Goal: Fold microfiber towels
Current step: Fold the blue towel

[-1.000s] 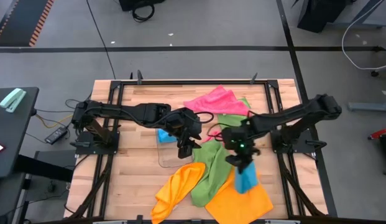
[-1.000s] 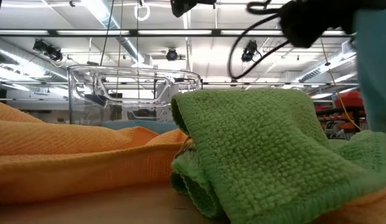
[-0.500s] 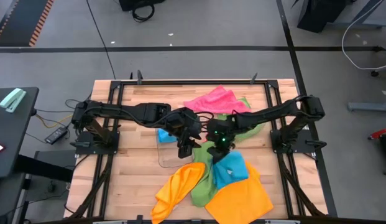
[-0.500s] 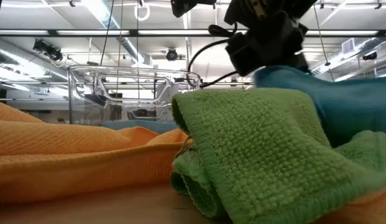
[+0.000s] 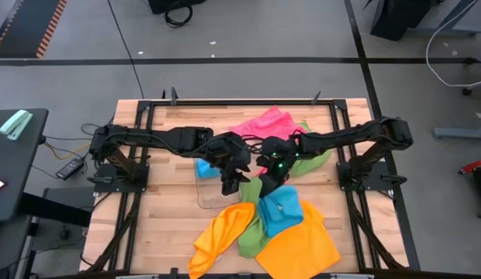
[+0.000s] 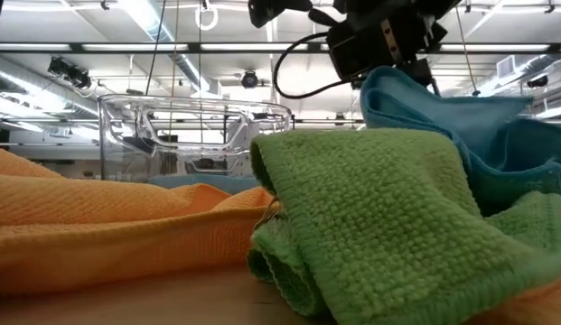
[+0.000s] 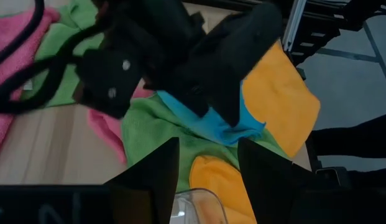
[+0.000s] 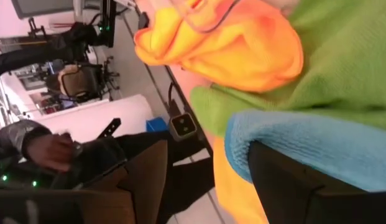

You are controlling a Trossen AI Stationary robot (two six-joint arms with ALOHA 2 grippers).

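High view. My right gripper (image 5: 271,184) sits at the table's middle, at the far edge of a blue towel (image 5: 280,211) that now lies spread over a green towel (image 5: 255,225) and a large orange towel (image 5: 298,246). A second ago I held that blue towel bunched and lifted farther toward my right; I have carried it inward and laid it down. A second orange towel (image 5: 219,232) lies bunched to the left; a pink towel (image 5: 265,124) lies at the far side. My left gripper (image 5: 231,180) waits just beside, over a clear tray (image 5: 211,194), unmoved, holding nothing.

Low view. The blue towel (image 6: 461,135) rests draped on the green towel (image 6: 370,217), where a second ago it hung at the picture's edge. My right gripper is above it.

Left wrist view. My left fingers (image 7: 152,180) stand apart, empty.

Right wrist view. My right fingers (image 8: 143,180) are spread with the blue towel's (image 8: 317,149) hem between them, released rather than clamped. A person's hand (image 8: 50,149) shows in the room beyond.

Judgement: one towel is laid out, roughly flat but unfolded; the fold itself is not yet made, and the others remain.
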